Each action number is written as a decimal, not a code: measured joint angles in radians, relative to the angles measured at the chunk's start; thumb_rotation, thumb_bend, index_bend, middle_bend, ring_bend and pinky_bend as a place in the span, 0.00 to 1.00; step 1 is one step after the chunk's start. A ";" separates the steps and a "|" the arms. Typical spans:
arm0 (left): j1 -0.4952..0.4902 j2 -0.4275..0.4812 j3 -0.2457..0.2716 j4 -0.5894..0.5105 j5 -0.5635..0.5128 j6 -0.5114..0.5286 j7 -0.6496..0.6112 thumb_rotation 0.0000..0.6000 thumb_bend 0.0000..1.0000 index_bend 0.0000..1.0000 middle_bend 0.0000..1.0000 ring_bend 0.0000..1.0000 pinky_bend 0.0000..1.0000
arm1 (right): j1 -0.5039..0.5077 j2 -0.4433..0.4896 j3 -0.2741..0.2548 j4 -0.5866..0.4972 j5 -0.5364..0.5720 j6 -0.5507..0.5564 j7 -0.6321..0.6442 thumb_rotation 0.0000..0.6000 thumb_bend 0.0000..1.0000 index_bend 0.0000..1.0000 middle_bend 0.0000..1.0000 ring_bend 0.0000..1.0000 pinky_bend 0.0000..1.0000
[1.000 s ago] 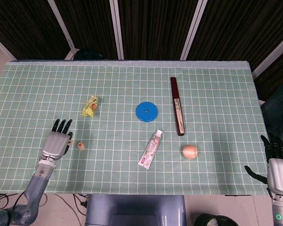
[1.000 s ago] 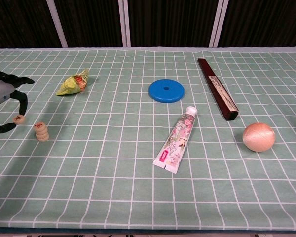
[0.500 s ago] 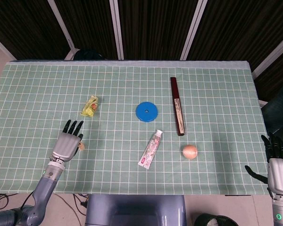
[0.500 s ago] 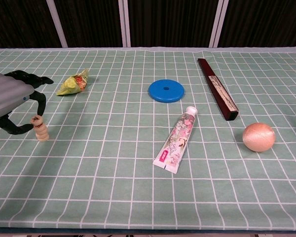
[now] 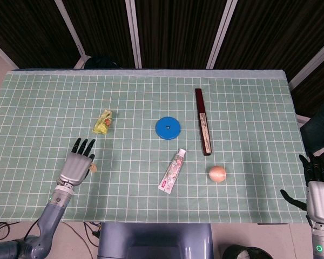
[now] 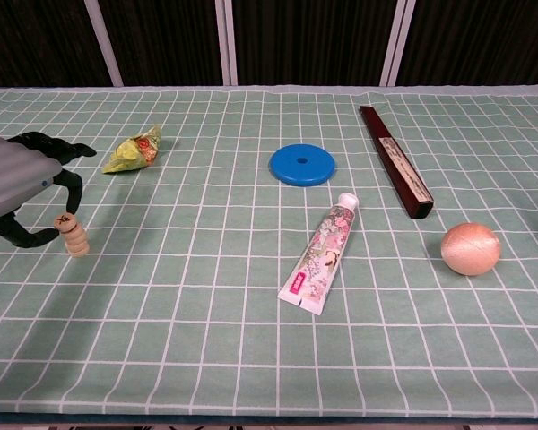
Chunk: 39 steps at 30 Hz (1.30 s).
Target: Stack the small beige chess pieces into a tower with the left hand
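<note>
A short stack of small beige chess pieces (image 6: pixel 75 240) stands on the green checked cloth at the front left. Its top piece (image 6: pixel 65 219) bears a dark mark and sits slightly off to the left. My left hand (image 6: pixel 18 184) arches over it and pinches this top piece between thumb and a finger. In the head view the left hand (image 5: pixel 75 164) covers most of the stack (image 5: pixel 93 168), which peeks out at its right side. My right hand (image 5: pixel 318 189) hangs open off the table's front right corner, holding nothing.
A yellow-green wrapped sweet (image 6: pixel 134 150) lies behind the stack. A blue disc (image 6: pixel 301 166) sits mid-table, a toothpaste tube (image 6: pixel 323 253) in front of it, a dark folded fan (image 6: pixel 394 161) to the right, and a peach ball (image 6: pixel 471 248) at the front right.
One second ago the left hand held a piece left of the stack. It carried it right and set it on top; in the last half second it barely moved.
</note>
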 measured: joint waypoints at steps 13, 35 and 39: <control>-0.003 -0.010 0.006 0.007 -0.007 0.002 0.011 1.00 0.33 0.47 0.00 0.00 0.00 | 0.000 0.001 0.000 -0.001 0.001 -0.001 0.003 1.00 0.23 0.08 0.01 0.00 0.00; -0.007 -0.012 0.010 0.001 -0.011 0.008 0.026 1.00 0.33 0.44 0.00 0.00 0.00 | -0.001 0.003 0.000 -0.004 0.004 -0.003 0.004 1.00 0.23 0.08 0.01 0.00 0.00; -0.007 -0.012 0.013 0.003 -0.006 0.010 0.025 1.00 0.33 0.42 0.00 0.00 0.00 | -0.001 0.004 0.000 -0.005 0.005 -0.004 0.004 1.00 0.23 0.08 0.01 0.00 0.00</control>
